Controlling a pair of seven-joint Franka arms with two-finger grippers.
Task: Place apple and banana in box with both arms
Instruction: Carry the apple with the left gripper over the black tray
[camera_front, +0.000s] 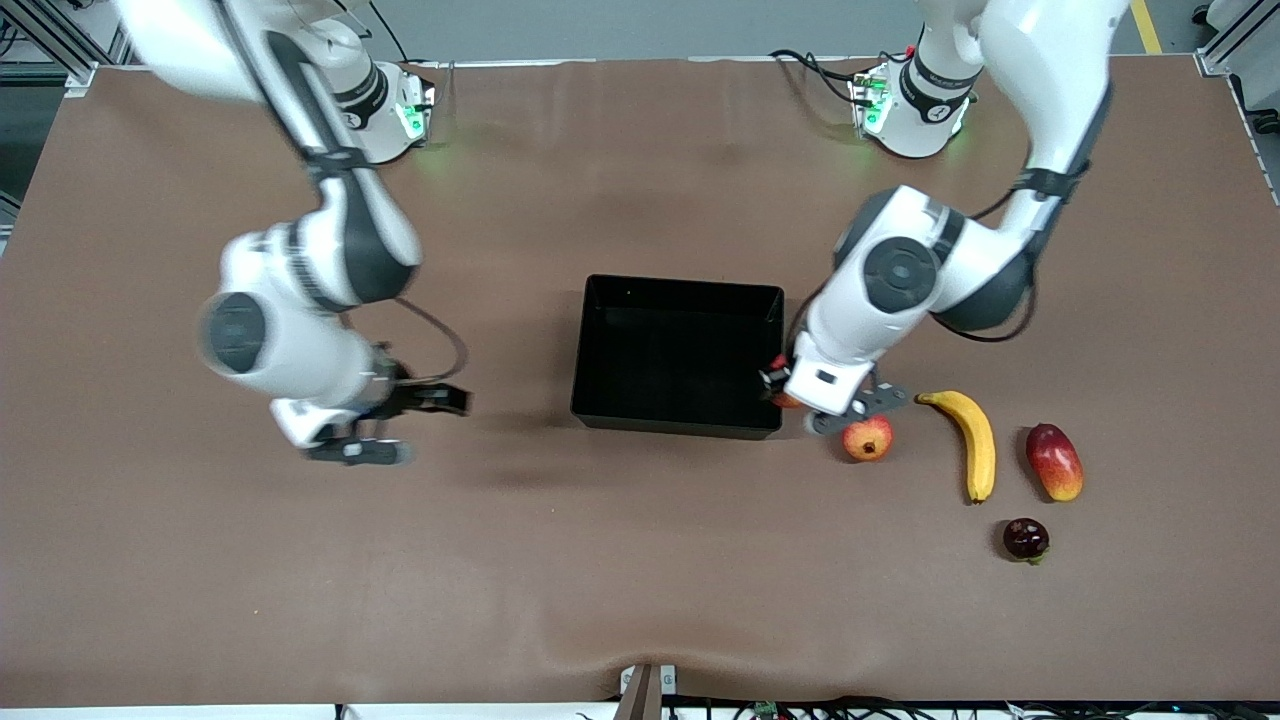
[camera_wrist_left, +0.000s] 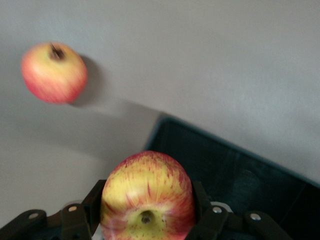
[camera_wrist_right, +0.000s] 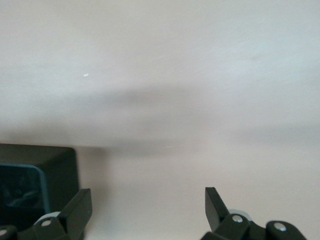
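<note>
**Q:** How are the arms posed?

**A:** On a brown tabletop (camera_front: 200, 560), the right arm (camera_front: 300, 300) bends down from its base, and the right claw (camera_front: 400, 426) hangs with its fingers spread wide over bare tabletop, at nine o'clock from the box (camera_front: 684, 284). The left arm (camera_front: 900, 280) folds at the elbow, and its wrist dips to the box's four o'clock corner.

**Q:** Where are the box and the fruit?

**A:** The black box sits mid-table, open side up. The banana (camera_front: 975, 440) lies on the tabletop between three and four o'clock from the box. Its long axis runs twelve to six, with the upper tip hooking toward ten. The left claw (camera_front: 795, 398) grips the apple (camera_wrist_left: 147, 190) over that box corner, a dimpled end facing the wrist.

**Q:** Anything else?

**A:** A mango (camera_front: 1053, 461) lies at three o'clock from the banana, an orange-red fruit (camera_front: 867, 438) at nine and a dark fruit (camera_front: 1025, 538) at five.
</note>
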